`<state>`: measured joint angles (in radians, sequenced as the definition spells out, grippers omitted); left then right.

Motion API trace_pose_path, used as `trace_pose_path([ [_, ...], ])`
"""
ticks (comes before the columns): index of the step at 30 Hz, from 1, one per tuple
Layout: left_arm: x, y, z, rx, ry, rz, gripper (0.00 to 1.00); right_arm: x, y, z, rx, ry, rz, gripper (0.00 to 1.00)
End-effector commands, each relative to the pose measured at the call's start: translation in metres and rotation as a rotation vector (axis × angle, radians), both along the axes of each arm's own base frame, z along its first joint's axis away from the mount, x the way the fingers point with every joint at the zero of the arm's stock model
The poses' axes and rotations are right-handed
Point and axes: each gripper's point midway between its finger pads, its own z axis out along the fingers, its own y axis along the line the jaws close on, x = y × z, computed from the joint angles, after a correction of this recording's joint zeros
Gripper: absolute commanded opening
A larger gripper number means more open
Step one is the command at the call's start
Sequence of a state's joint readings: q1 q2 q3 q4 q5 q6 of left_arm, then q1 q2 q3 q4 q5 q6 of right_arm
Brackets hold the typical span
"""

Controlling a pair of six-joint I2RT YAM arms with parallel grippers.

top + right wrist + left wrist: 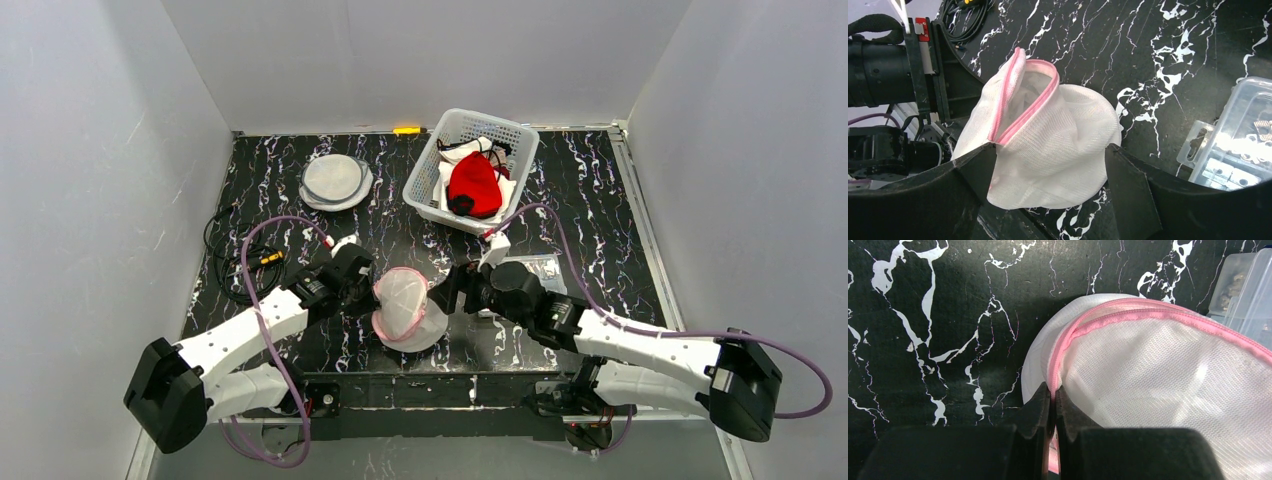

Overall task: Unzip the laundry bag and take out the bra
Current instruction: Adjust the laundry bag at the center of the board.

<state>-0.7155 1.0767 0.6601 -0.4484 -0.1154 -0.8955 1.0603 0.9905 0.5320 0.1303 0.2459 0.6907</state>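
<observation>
The top view looks steeply down from high at the near side — the whole tabletop (pixel 590 170) fits in frame. The left wrist camera sits very close, its fingers (pixel 1040 412) at bottom centre. The right wrist camera stands slightly farther back (fingers (pixel 1128 195) along the lower edge). All three share the laundry bag (pixel 405 305), mid-frame.

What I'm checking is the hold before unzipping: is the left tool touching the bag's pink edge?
Touching. The left wrist view shows the left tool shut on the bag's pink edge, which runs down between its fingers with no gap.
</observation>
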Motion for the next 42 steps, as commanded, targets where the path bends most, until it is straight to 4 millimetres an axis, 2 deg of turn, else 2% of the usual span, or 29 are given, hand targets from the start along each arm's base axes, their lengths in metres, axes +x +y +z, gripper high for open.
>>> trace_pose_path([
  [1, 0.006, 0.002, 0.004, 0.021, -0.021, -0.003, 0.00, 0.006, 0.014, 0.033, 0.076, -0.050, 0.013, 0.88],
  [5, 0.006, 0.003, 0.002, 0.033, -0.015, -0.001, 0.00, 0.004, 0.012, 0.050, 0.146, -0.080, 0.015, 0.89],
  [10, 0.007, 0.002, 0.002, 0.036, -0.013, 0.001, 0.00, 0.002, 0.014, 0.053, 0.150, -0.081, 0.034, 0.90],
  [18, 0.009, -0.001, 0.006, 0.030, -0.012, 0.001, 0.00, 0.000, 0.031, 0.028, 0.058, -0.020, 0.093, 0.77],
  [23, 0.009, 0.000, 0.005, 0.036, -0.008, 0.002, 0.00, 0.000, 0.033, 0.028, 0.058, -0.025, 0.097, 0.81],
  [26, 0.009, -0.001, 0.005, 0.034, -0.004, 0.004, 0.00, 0.002, 0.031, 0.017, 0.004, -0.012, 0.089, 0.81],
  [29, 0.009, -0.003, 0.004, 0.033, 0.004, 0.001, 0.01, 0.003, 0.024, -0.002, -0.058, 0.014, 0.068, 0.74],
  [31, 0.009, -0.004, 0.003, 0.032, 0.009, -0.005, 0.03, 0.006, 0.014, -0.014, -0.088, 0.018, 0.029, 0.64],
  [35, 0.009, -0.007, 0.004, 0.019, 0.014, -0.013, 0.07, 0.008, 0.002, -0.023, -0.089, 0.013, -0.021, 0.48],
  [42, 0.006, -0.011, 0.004, -0.006, 0.016, -0.022, 0.13, 0.009, 0.001, -0.035, -0.105, 0.021, -0.026, 0.41],
])
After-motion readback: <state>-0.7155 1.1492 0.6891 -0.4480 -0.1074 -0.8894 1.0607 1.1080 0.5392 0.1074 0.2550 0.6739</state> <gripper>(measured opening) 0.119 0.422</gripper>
